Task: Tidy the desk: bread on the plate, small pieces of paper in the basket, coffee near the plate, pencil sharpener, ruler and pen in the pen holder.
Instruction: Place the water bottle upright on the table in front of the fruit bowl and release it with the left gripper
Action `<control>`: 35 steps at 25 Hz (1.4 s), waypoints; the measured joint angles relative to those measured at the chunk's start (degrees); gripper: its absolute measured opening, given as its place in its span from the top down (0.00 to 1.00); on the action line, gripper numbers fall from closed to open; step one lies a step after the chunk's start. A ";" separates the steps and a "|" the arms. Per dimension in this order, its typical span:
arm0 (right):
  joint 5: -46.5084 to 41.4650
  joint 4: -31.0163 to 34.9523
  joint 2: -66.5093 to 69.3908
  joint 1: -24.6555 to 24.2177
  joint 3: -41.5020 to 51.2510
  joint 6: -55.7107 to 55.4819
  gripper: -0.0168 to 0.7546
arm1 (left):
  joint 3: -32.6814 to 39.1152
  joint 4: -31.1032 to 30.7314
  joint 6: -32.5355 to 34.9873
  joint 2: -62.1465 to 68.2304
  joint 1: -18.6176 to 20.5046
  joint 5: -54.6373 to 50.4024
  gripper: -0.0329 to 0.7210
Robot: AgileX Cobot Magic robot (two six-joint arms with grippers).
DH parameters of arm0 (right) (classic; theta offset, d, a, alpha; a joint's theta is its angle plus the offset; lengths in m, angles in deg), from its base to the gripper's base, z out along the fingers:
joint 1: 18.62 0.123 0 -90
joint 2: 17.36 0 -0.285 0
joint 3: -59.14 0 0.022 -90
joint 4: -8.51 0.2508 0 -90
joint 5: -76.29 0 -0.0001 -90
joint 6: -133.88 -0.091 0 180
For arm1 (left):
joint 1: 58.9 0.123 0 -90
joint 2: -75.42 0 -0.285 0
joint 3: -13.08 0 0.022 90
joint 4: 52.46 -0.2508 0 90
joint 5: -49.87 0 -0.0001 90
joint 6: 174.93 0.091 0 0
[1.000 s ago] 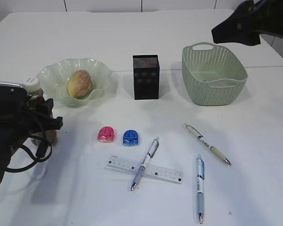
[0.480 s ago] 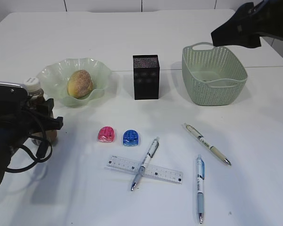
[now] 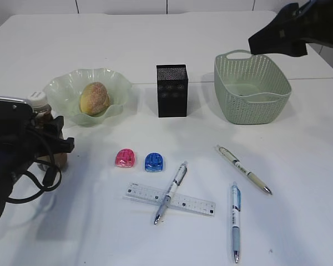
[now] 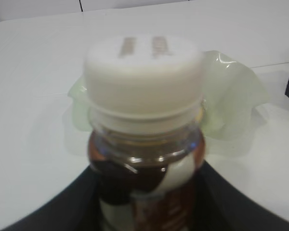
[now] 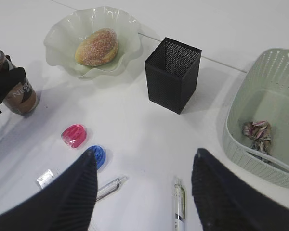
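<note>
The coffee (image 4: 144, 159), a brown bottle with a white cap, stands upright just left of the green plate (image 3: 64, 83), and my left gripper (image 3: 49, 143) is shut on its body. The bread (image 3: 94, 97) lies on the plate. My right gripper (image 5: 144, 154) hangs open and empty high over the basket (image 3: 251, 88), which holds a crumpled paper (image 5: 257, 131). The black pen holder (image 3: 171, 90) stands mid-table. In front of it lie a pink pencil sharpener (image 3: 125, 158), a blue one (image 3: 154, 162), a ruler (image 3: 194, 204) with a pen (image 3: 171, 192) across it, and two more pens (image 3: 243, 169) (image 3: 235, 220).
The white table runs on behind the plate, pen holder and basket. Its seam (image 3: 200, 82) crosses behind the pen holder. My left arm's cables (image 3: 36, 180) hang low over the table's left front.
</note>
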 joint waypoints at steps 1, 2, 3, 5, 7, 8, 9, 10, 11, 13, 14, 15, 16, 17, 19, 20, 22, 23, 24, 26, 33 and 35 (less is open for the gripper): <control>0.00 0.00 0.00 0.00 0.00 0.00 0.35 | 0.00 0.00 0.00 0.00 0.00 0.00 0.51; 0.00 0.00 0.00 0.00 0.00 0.00 0.35 | 0.00 0.00 0.00 0.00 0.00 0.00 0.51; 0.00 0.00 0.00 0.00 0.00 0.00 0.35 | 0.00 0.00 0.00 0.00 0.00 0.00 0.50; 0.00 0.00 0.00 0.00 0.00 0.00 0.35 | 0.00 0.00 0.00 0.00 0.00 0.00 0.49; 0.00 0.00 0.00 0.00 0.00 0.00 0.35 | 0.29 0.00 0.00 0.00 0.00 0.33 0.48; 0.00 0.00 0.00 0.00 0.00 0.00 0.35 | 0.44 0.00 0.00 0.00 0.00 0.44 0.48; 0.00 0.00 0.00 0.00 0.00 0.00 0.35 | 0.69 0.00 0.00 0.00 0.00 0.57 0.48; 0.00 0.00 0.00 0.00 0.00 0.00 0.35 | 0.81 0.00 0.00 0.00 0.00 0.83 0.48; 0.00 0.00 0.00 0.00 0.00 0.00 0.35 | 1.07 0.00 0.00 0.00 0.00 1.00 0.47; 0.00 0.00 0.00 0.00 0.00 0.00 0.35 | 1.27 0.00 -0.04 0.00 0.00 1.24 0.46; 0.00 0.00 0.00 0.00 0.00 0.00 0.35 | 1.32 0.00 -0.04 0.00 0.00 1.33 0.45; 0.00 0.00 0.00 0.00 0.00 0.00 0.35 | 1.32 0.00 -0.04 0.00 0.00 1.33 0.45; 0.00 0.00 0.00 0.00 0.00 0.00 0.35 | 1.50 0.00 -0.04 -0.12 0.00 1.33 0.44; 0.00 0.00 0.00 0.00 0.00 0.00 0.35 | 1.60 0.00 -0.04 -0.42 0.00 1.22 0.43; 0.00 0.00 0.00 0.00 0.00 0.00 0.35 | 2.14 0.00 -0.04 -1.03 0.00 0.78 0.42; 0.00 0.00 0.00 0.00 0.00 0.00 0.35 | 2.42 -0.12 -0.04 -1.37 0.00 0.52 0.41; 0.00 0.00 0.00 0.00 0.00 0.00 0.35 | 2.63 -0.15 -0.04 -1.89 0.00 -0.19 0.40; 0.00 0.00 0.00 0.00 0.00 0.00 0.35 | 2.88 -0.15 -0.13 -2.03 0.00 -0.20 0.40; 0.00 0.00 0.00 0.00 0.00 0.00 0.35 | 2.89 -0.15 -0.13 -2.25 0.00 -0.43 0.40; -0.11 0.00 -0.09 0.00 0.00 0.00 0.35 | 2.96 -0.15 -0.13 -2.35 0.00 -0.54 0.40; -0.58 0.00 -0.09 0.00 0.00 0.00 0.35 | 3.79 -0.15 -0.17 -2.71 0.00 -0.43 0.36; -0.58 0.00 -0.09 0.00 0.00 0.00 0.35 | 4.41 -0.15 -0.26 -2.94 0.00 -0.35 0.34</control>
